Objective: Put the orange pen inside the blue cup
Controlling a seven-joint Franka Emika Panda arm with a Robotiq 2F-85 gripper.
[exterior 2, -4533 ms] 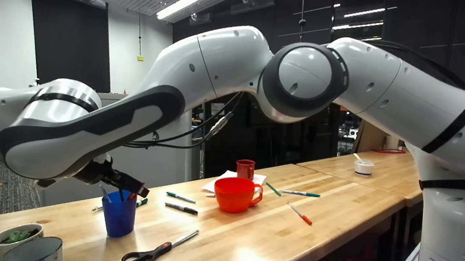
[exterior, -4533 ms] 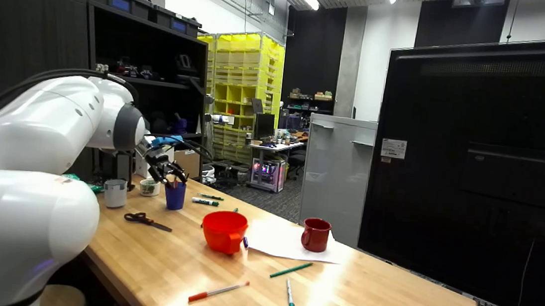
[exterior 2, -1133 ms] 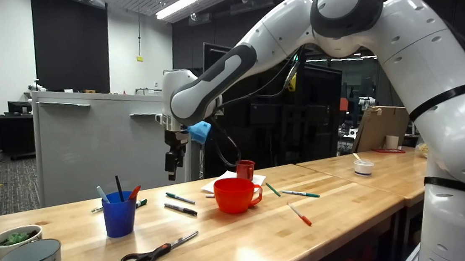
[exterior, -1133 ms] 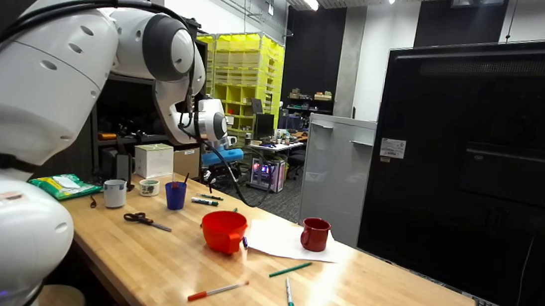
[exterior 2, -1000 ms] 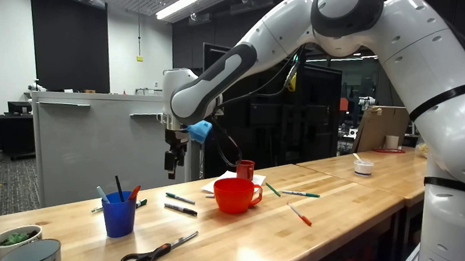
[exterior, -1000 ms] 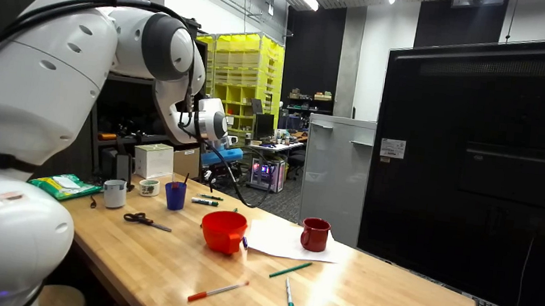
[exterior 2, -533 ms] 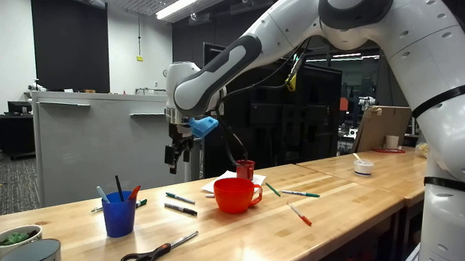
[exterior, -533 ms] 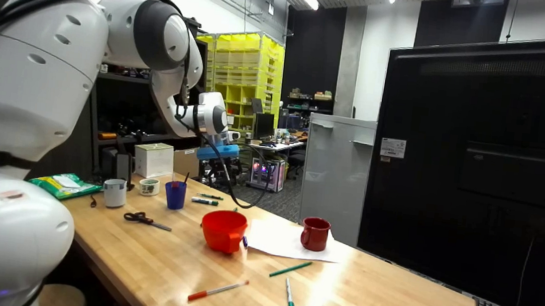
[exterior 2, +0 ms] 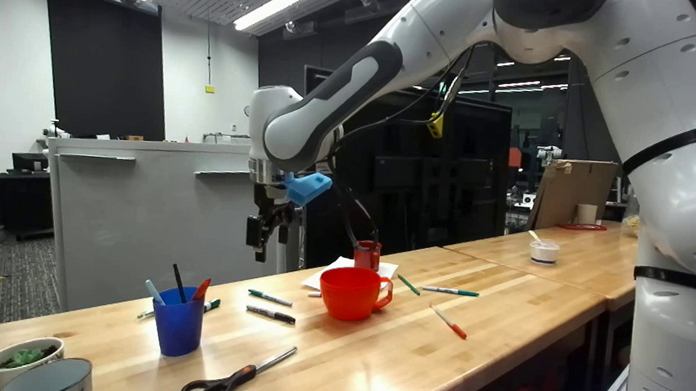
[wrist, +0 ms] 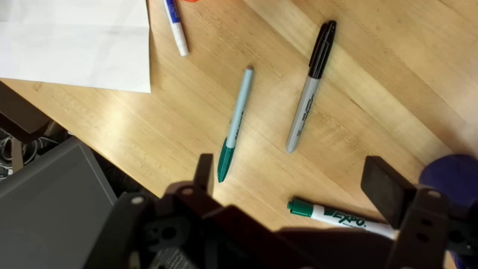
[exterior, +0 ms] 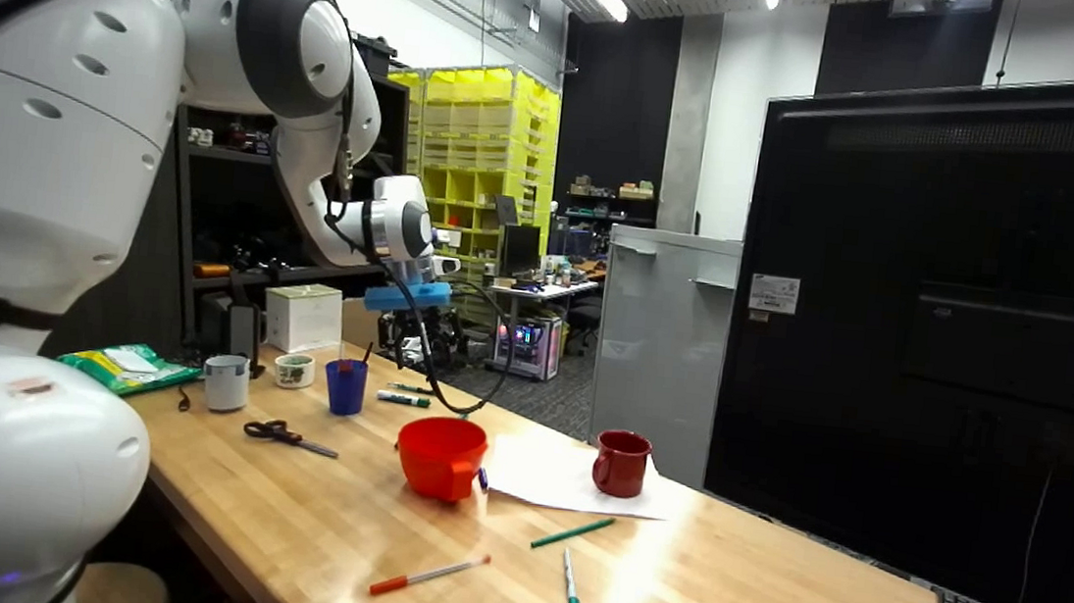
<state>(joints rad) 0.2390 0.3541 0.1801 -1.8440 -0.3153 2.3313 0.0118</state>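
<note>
Three items [exterior 2: 178, 282] in blue cup [exterior 2: 177, 330], including orange pen [exterior 2: 201, 289].

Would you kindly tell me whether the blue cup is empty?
Not empty: in an exterior view, an orange pen, a black stick and a pale stick poke out of the blue cup.

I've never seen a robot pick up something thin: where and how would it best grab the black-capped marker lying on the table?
Probably around the middle of the marker, from straight above, with the gripper closing across its width. It is long and slim, and lies flat on the table with nothing on top.
</note>
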